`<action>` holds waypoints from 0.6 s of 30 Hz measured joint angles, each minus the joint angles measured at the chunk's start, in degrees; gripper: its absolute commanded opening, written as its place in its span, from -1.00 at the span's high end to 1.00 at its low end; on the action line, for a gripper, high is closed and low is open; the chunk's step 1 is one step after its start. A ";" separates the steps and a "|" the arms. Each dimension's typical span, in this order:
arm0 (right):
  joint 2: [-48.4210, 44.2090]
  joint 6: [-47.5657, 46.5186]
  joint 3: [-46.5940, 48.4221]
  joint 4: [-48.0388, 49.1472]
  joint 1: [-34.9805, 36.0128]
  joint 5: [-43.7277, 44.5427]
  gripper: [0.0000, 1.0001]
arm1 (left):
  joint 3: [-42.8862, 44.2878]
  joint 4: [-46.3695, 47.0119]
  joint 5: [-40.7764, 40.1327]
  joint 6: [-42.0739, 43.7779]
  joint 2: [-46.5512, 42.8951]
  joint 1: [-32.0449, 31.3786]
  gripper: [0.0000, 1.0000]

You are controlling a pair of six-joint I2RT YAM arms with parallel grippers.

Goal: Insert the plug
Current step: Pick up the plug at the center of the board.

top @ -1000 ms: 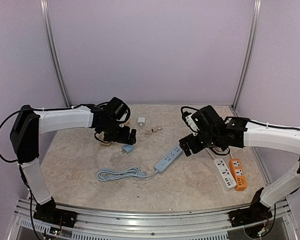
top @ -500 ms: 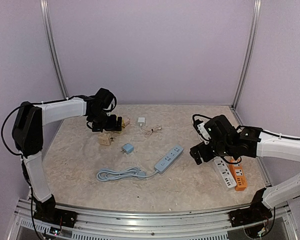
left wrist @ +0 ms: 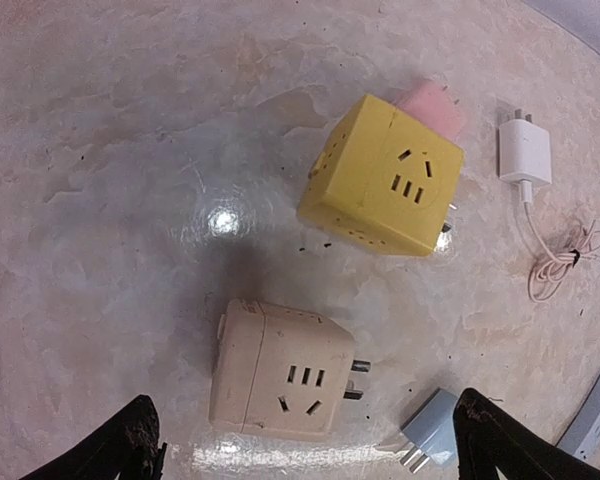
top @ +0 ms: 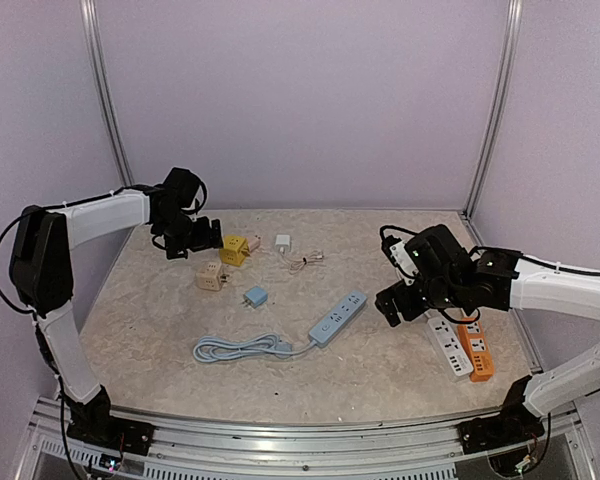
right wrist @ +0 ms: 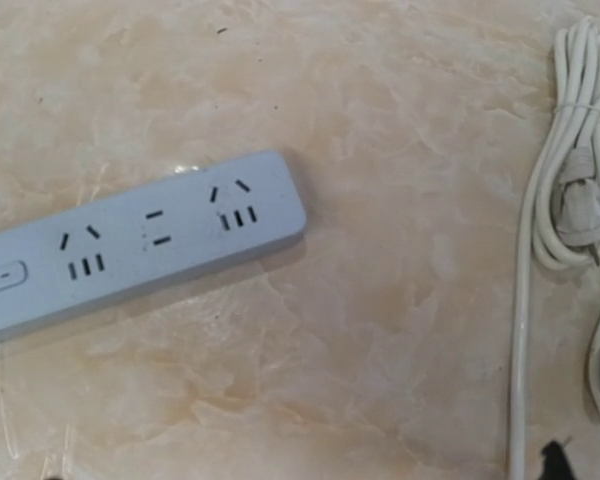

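The left hand [top: 198, 239] has drawn back toward the far left, the right hand [top: 391, 303] off to the right; both stand fingers apart, empty. The blue plug [top: 255, 296] lies on the surface [top: 380, 372] between the beige cube socket [top: 211, 276] and the power strip [top: 338, 317].

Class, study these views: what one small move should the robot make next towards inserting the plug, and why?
Probably move the left arm over the beige cube socket and lower to grasp it. The left jaws stand open and empty, the cube lies loose with prongs exposed, and the power strip shows free sockets.
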 measured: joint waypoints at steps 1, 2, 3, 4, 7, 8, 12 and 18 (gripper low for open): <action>0.00 0.00 0.00 -0.02 0.00 -0.02 -1.00 | -0.31 0.00 0.55 0.02 0.07 0.15 -0.86; 0.00 0.00 0.00 -0.02 0.00 -0.02 -1.00 | -0.46 -0.11 1.09 0.07 0.17 0.33 -0.86; 0.00 0.00 0.00 -0.02 0.00 -0.02 -1.00 | -0.48 -0.39 1.68 0.09 0.44 0.52 -0.86; 0.00 0.00 0.02 -0.04 0.00 -0.02 -0.99 | -0.48 -0.81 2.05 0.15 0.87 0.72 -0.86; 0.00 -0.17 0.17 -0.11 0.00 -0.04 -0.99 | -0.46 -1.92 2.47 0.39 2.43 1.07 -0.86; 0.00 -0.22 0.28 -0.13 0.00 -0.04 -0.99 | -0.46 -2.34 2.47 0.48 3.13 1.11 -0.85; 0.02 -0.35 0.81 -0.22 0.00 -0.04 -0.99 | -0.46 -3.34 2.43 1.01 5.35 1.25 -0.80; 0.46 -0.46 2.03 -0.24 0.00 -0.37 -1.00 | -0.20 -3.72 2.51 1.46 6.56 1.33 -0.73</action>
